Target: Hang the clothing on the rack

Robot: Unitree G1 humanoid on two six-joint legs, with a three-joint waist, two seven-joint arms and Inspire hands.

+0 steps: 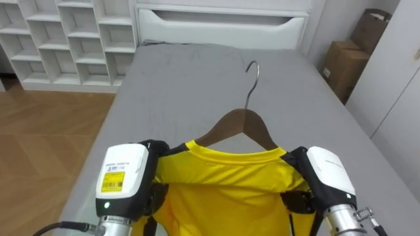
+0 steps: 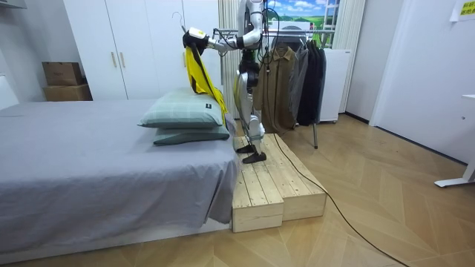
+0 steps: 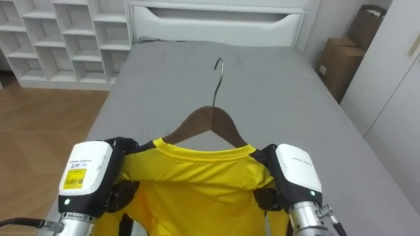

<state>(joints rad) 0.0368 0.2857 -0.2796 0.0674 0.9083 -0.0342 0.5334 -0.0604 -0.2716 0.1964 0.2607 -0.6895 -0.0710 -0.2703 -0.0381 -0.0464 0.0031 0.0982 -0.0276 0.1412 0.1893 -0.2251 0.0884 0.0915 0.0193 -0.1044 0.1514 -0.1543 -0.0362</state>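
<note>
A yellow shirt (image 1: 223, 190) hangs on a wooden hanger (image 1: 239, 124) whose metal hook (image 1: 252, 72) points away from me. I hold it out in front of me over the grey bed (image 1: 197, 85). My left hand (image 1: 125, 174) is curled round the shirt's left shoulder, and my right hand (image 1: 328, 172) grips the right shoulder the same way. In the room view I stand on a wooden platform (image 2: 274, 185) beside the bed, the shirt (image 2: 199, 70) raised at chest height.
White cube shelves (image 1: 65, 39) stand at the far left and cardboard boxes (image 1: 341, 65) at the far right, by a white wardrobe. Two pillows (image 2: 182, 115) lie on the bed near me. A clothes rack with dark garments (image 2: 293, 74) stands behind me.
</note>
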